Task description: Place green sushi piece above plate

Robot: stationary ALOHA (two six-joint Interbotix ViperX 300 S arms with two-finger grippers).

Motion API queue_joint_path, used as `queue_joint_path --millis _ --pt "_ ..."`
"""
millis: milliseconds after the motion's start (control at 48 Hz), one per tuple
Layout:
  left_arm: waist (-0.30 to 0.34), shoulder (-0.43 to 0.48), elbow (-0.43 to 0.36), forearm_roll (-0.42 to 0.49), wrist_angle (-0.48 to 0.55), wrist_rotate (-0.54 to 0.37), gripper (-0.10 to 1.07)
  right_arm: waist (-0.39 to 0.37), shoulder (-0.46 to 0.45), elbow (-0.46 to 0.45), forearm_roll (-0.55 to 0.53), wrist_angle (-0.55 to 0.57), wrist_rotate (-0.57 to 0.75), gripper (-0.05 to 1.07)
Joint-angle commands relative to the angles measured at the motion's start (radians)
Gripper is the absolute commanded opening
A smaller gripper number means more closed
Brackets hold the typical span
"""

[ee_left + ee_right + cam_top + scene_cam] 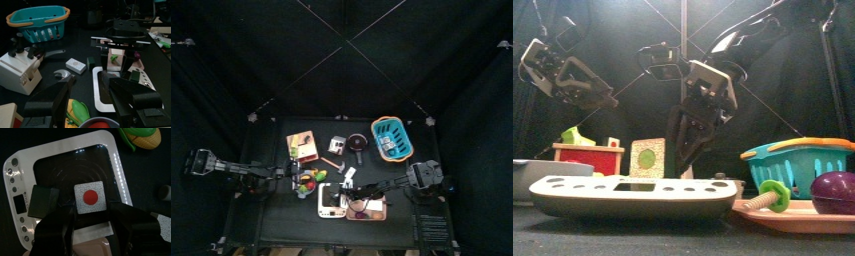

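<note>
Both pairs of jaws are standing apart and holding nothing. The left gripper (93, 92) is hovering at the table's left over some green, yellow and red toys that are cut off by its wrist picture's edge. The right gripper (694, 150) is hanging over the white scale (633, 195) at the table's front. Nearest in the front view, the scale is lying low and wide, and the plate (800, 222) is sitting just beside it on the right, running out of the picture. Behind the scale's rim the green sushi (644, 158) is standing on edge just left of the right jaws, apart from the plate; its foot is hiding behind the rim. In the right wrist view a white square with a red dot (90, 195) is lying just past the jaw tips, beside a dark block (43, 200); whether that square is the sushi is hard to tell. Farthest back, the basket (794, 160) is sitting at the right.
</note>
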Motion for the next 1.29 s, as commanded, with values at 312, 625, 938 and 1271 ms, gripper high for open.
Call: queue_joint_path --millis 312,625,938,1271 --pt "0.003 -0.002 -0.008 0.0 -0.005 0.0 0.87 -0.02 -0.181 0.041 0.012 0.06 0.078 0.6" --pt "0.003 -0.002 -0.006 0.0 0.0 0.0 0.87 -0.018 -0.301 0.14 0.077 0.15 0.08 0.6" --pt "0.003 -0.002 -0.006 0.0 0.003 -0.002 0.87 -0.017 -0.356 0.233 0.097 0.209 0.12 0.6" --pt "0.003 -0.002 -0.006 0.0 0.009 0.0 0.87 -0.021 -0.339 0.311 0.104 0.17 0.166 0.6"
